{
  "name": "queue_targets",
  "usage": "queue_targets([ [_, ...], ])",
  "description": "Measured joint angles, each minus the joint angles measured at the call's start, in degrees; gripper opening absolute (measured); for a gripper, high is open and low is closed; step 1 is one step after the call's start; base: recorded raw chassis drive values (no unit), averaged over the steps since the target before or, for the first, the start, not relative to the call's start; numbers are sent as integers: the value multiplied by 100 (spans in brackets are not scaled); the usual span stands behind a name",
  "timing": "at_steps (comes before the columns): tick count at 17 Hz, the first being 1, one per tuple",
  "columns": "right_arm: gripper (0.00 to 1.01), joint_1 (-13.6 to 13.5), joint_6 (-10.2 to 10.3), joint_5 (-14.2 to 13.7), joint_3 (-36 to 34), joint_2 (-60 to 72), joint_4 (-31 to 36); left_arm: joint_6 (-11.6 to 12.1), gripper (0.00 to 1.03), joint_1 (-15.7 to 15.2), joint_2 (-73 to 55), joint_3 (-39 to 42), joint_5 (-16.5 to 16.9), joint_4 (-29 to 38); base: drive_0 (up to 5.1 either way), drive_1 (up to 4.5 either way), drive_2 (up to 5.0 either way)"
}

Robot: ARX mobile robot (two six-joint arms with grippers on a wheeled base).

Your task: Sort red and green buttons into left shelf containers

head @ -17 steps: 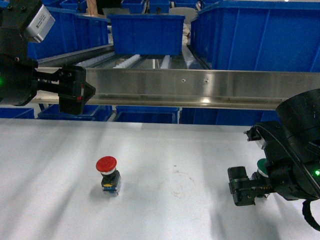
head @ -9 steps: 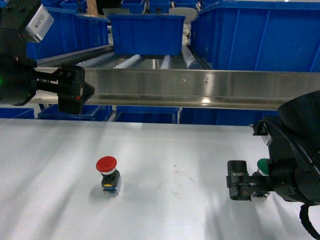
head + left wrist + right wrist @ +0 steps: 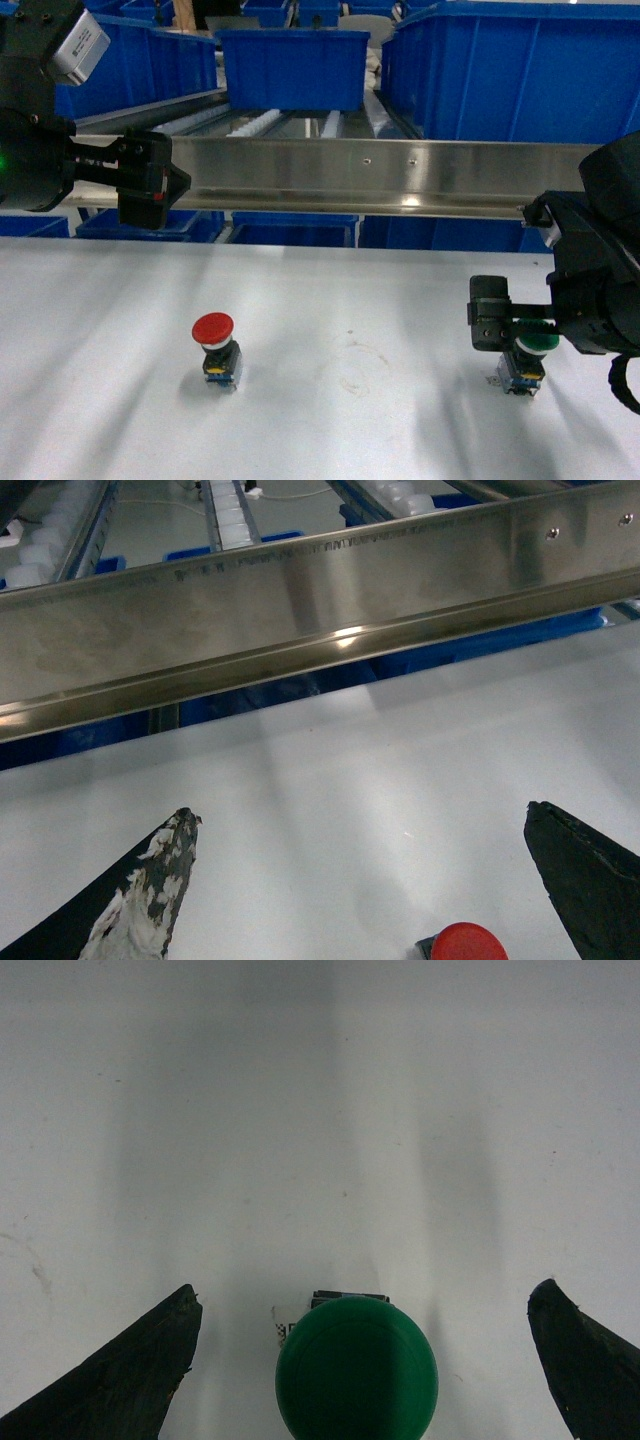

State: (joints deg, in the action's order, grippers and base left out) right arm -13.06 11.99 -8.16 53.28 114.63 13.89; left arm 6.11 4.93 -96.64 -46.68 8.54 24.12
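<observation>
The red button (image 3: pixel 213 328) stands upright on the white table (image 3: pixel 350 290), left of the middle; its cap (image 3: pixel 470 942) shows at the bottom of the left wrist view. High above and to its left, my left gripper (image 3: pixel 152 181) (image 3: pixel 360 815) hangs open and empty in front of the steel rail. On the right stands the green button (image 3: pixel 537 343) (image 3: pixel 356 1368), cap up. My right gripper (image 3: pixel 497 318) (image 3: pixel 365 1295) hovers just over it, open, fingers wide on either side of the cap without touching. Blue left shelf containers (image 3: pixel 140 60) sit on the rack at the back left.
A long steel rail (image 3: pixel 380 175) (image 3: pixel 300 600) runs across the table's far edge. Behind it are roller tracks, a blue bin (image 3: pixel 293 65) in the middle and a large blue bin (image 3: pixel 510 70) at the right. More blue bins (image 3: pixel 290 230) sit below the rail.
My right gripper has risen and shifted right, and the green button's whole body now shows standing on the table beneath it. The left arm and red button have not moved.
</observation>
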Motion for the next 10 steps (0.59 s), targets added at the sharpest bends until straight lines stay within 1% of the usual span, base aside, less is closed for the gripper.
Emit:
queue_targets([
  [3, 98, 2, -13, 17, 4, 2, 26, 0, 98, 0, 0, 0, 2, 0, 0, 0, 0],
  [4, 98, 20, -61, 129, 79, 13, -129, 0, 98, 0, 0, 0, 2, 0, 0, 0, 0],
  [5, 98, 48, -133, 186, 229, 94, -120, 0, 98, 0, 0, 0, 2, 0, 0, 0, 0],
  [6, 98, 77, -227, 249, 450, 173, -247, 0, 98, 0, 0, 0, 0, 0, 0, 0, 0],
  [7, 98, 81, -267, 262, 533, 232, -330, 0, 98, 0, -2, 0, 0, 0, 0, 0, 0],
  [8, 98, 81, -313, 260, 570, 343, -575, 0, 98, 0, 0, 0, 0, 0, 0, 0, 0],
  [9, 98, 70, -332, 221, 531, 389, -629, 0, 98, 0, 0, 0, 2, 2, 0, 0, 0],
  [10, 98, 9, -328, 262, 275, 337, -490, 0, 98, 0, 0, 0, 0, 0, 0, 0, 0],
])
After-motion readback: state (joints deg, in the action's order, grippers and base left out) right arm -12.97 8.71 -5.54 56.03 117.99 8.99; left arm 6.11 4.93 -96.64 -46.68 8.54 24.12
